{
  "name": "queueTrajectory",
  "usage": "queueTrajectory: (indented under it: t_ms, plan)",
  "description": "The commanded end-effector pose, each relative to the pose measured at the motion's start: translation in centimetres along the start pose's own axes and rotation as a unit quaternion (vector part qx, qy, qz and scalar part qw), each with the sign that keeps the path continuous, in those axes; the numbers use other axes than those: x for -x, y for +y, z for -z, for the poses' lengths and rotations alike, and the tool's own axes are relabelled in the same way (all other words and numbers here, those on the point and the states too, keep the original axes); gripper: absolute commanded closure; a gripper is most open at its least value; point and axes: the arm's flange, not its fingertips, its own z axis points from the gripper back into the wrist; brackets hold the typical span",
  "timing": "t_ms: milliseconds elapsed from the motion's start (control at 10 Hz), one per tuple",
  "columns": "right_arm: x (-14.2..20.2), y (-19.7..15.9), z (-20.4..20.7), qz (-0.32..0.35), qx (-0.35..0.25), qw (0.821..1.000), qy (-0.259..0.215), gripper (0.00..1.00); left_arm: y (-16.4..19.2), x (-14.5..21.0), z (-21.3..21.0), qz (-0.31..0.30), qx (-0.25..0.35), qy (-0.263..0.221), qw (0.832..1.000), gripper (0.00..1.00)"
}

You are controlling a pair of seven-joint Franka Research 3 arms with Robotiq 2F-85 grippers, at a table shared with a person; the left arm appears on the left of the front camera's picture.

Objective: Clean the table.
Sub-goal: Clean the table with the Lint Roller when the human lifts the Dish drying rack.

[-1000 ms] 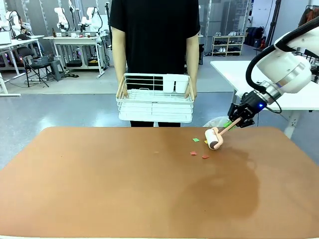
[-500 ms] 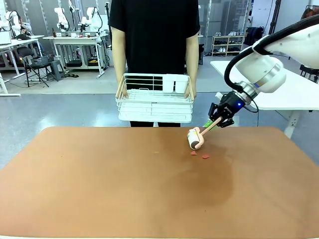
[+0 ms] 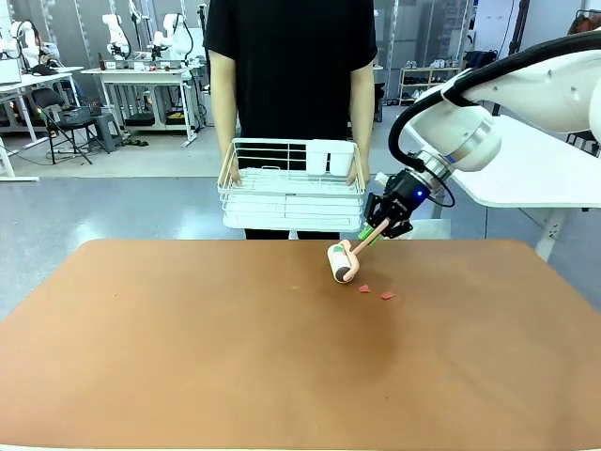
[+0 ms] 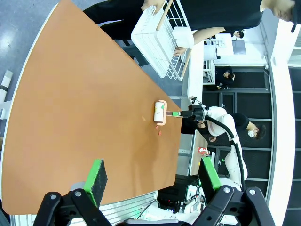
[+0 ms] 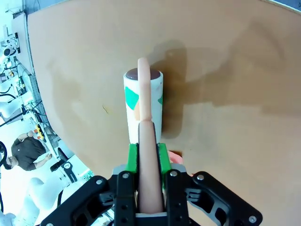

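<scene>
**Roller swept leftward; red scraps not yet caught**

Since a second ago the right gripper [image 3: 369,232] has carried the lint roller [image 3: 341,263] leftward along the far part of the table [image 3: 188,357]. The green scrap that lay there is gone from the top, and green patches now sit on the drum. Its jaws are clamped on the roller's pink handle, with the drum touching the top just ahead of the fingers. Two red scraps [image 3: 364,288] lie just beside the drum, on its near side.

The table spreads under and all around the gripper. It looks stiff, smooth and heavy, nothing to lift. The handle is the right hold, and such light scraps should stick easily.

The left gripper [image 4: 153,181] hangs spread wide, holding nothing. Beyond the right gripper a person holds a white wire rack [image 3: 291,202]. A white block [image 3: 331,156] stands in it, perhaps a holder, though that is hard to tell.
</scene>
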Motion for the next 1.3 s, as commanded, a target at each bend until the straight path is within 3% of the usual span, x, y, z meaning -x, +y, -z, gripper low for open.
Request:
queueTrajectory:
  t_ms: [0,300,600,1100,1200]
  plan:
    - [-1.0,1.3,1.1,-0.001,0.036,0.999,0.001,0.79,0.1,0.0,-0.5,0.011,0.006,0.003,1.0,0.0]
    - [-0.5,4.2,-2.4,-0.011,0.033,0.999,-0.042,0.79,0.1,0.0,-0.5,0.011,0.006,0.003,1.0,0.0]
    - [2.3,6.4,-6.6,-0.023,0.024,0.994,-0.107,0.79,0.1,0.0,-0.5,0.011,0.006,0.003,1.0,0.0]
    - [12.9,4.0,-16.5,0.04,0.061,0.993,-0.095,0.79,0.1,0.0,-0.5,0.011,0.006,0.003,1.0,0.0]
    - [14.7,2.8,-18.2,0.051,0.059,0.99,-0.114,0.79,0.1,0.0,-0.5,0.011,0.006,0.003,1.0,0.0]
